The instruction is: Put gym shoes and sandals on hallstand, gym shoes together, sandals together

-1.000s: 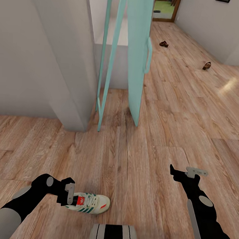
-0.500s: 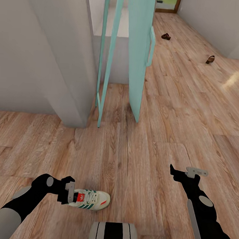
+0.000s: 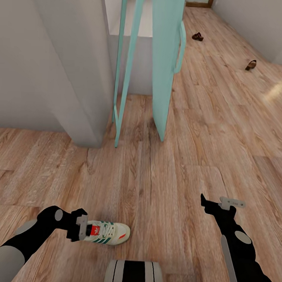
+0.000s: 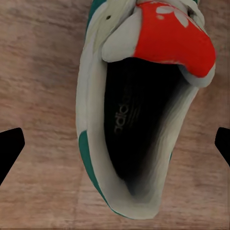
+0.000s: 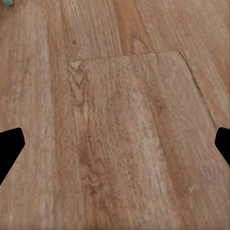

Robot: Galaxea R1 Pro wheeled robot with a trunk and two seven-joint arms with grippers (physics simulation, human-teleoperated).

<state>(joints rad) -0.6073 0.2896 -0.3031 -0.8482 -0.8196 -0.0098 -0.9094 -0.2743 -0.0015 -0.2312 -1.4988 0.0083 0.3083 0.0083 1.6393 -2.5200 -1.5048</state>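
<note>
Light brown wood planking, grained and knotted, is being shown as the floor (image 3: 163,179), with wide bare room lying between the two arms and onward toward the far end of the corridor. That room is being bounded on the left by a grey wall corner (image 3: 83,92) and by a pale teal door (image 3: 163,63) standing edge-on with a curved handle.

One white sneaker (image 3: 105,233) is being seen lying on the floor, near the lower edge of the head view. Green side stripes, white laces and a red-orange tongue tab are being displayed on it. In the left wrist view the sneaker (image 4: 139,110) is being looked into from above: a dark insole is being shown with faint lettering that reads "adidas", and a white trefoil-like mark is sitting on the red tab.

The left gripper (image 3: 79,229) is being held at the sneaker's heel end, its fingers spread wide on either side of the shoe without being closed on it. The right gripper (image 3: 216,202) is being held above bare planks, well apart from the sneaker, with its fingers likewise spread and nothing between them.

Two small brown sandals are being seen far down the corridor, one (image 3: 197,36) near the door's far side and one (image 3: 251,65) near the right wall, well apart from each other.
</note>
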